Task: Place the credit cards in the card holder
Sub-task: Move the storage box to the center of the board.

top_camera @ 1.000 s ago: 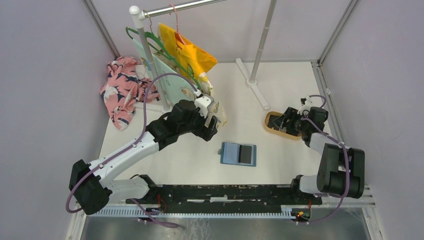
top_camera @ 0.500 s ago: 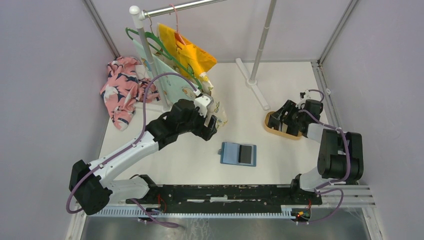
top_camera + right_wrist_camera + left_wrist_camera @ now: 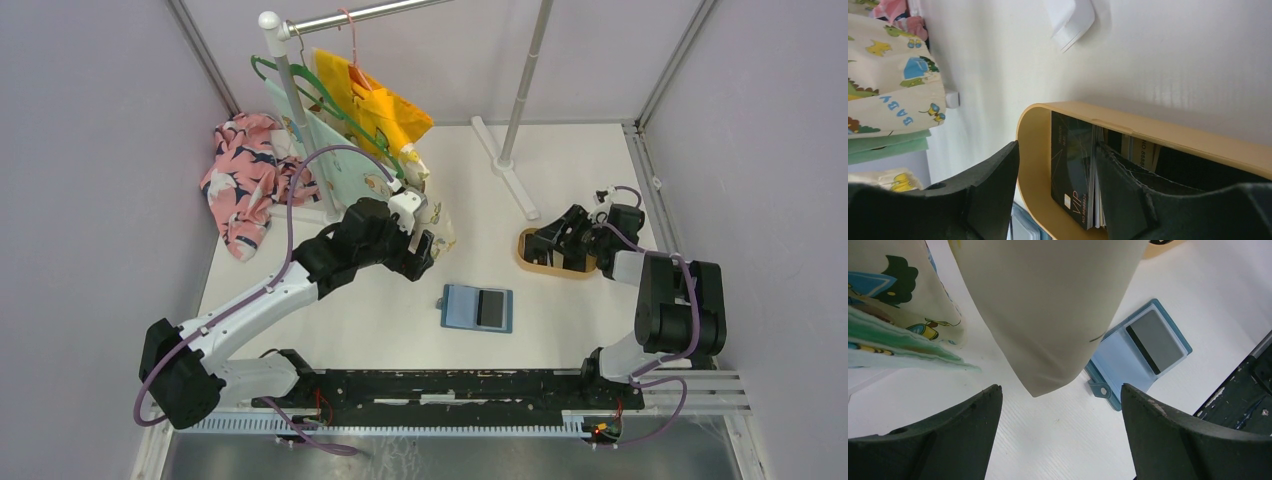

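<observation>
Light, stiff and slick handling is expected of the credit cards (image 3: pixel 1095 200); the flat faces near the free edge are best pinched. They are stood on edge in the tan tray (image 3: pixel 1030 150), the black VIP card (image 3: pixel 1070 170) bracketed by the half-open right pincer (image 3: pixel 1057 147), unclamped. The card holder (image 3: pixel 477 308) is laid open on the desk (image 3: pixel 380 320), near the wide left pincer (image 3: pixel 1060 390).

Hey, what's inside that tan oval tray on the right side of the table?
The tan tray holds a black card marked VIP, with the edges of more cards beside it. The right gripper is over it, and one finger covers part of the rest of the inside.
</observation>
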Tool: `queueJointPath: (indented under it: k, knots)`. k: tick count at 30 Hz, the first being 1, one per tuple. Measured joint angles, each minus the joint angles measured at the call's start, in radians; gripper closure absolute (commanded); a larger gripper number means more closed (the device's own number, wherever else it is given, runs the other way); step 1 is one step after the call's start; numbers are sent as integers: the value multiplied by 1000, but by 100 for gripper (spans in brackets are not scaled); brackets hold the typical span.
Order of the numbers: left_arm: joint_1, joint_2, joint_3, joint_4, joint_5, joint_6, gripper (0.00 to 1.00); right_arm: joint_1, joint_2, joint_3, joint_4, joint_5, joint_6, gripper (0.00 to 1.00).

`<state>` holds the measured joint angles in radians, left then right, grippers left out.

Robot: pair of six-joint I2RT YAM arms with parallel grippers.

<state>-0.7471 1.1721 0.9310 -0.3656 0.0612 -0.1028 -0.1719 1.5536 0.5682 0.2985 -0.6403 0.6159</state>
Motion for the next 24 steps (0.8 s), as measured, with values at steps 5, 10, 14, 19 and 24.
queueJointPath:
  k: [5, 10, 14, 19, 24]
  knots:
    - [1, 0, 0, 0, 1, 0, 7, 0, 0, -12, 39, -61, 38, 42]
    - [2, 5, 0, 0, 2, 0, 7, 0, -1, -25, 95, -114, 75, 45]
    - [2, 6, 0, 0, 2, 0, 7, 3, -1, -27, 116, -145, 88, 46]
    - [2, 6, 0, 0, 2, 0, 7, 32, 2, -26, 135, -170, 94, 48]
    - [2, 9, 0, 0, 3, 0, 7, 58, 24, -26, 132, -179, 85, 49]
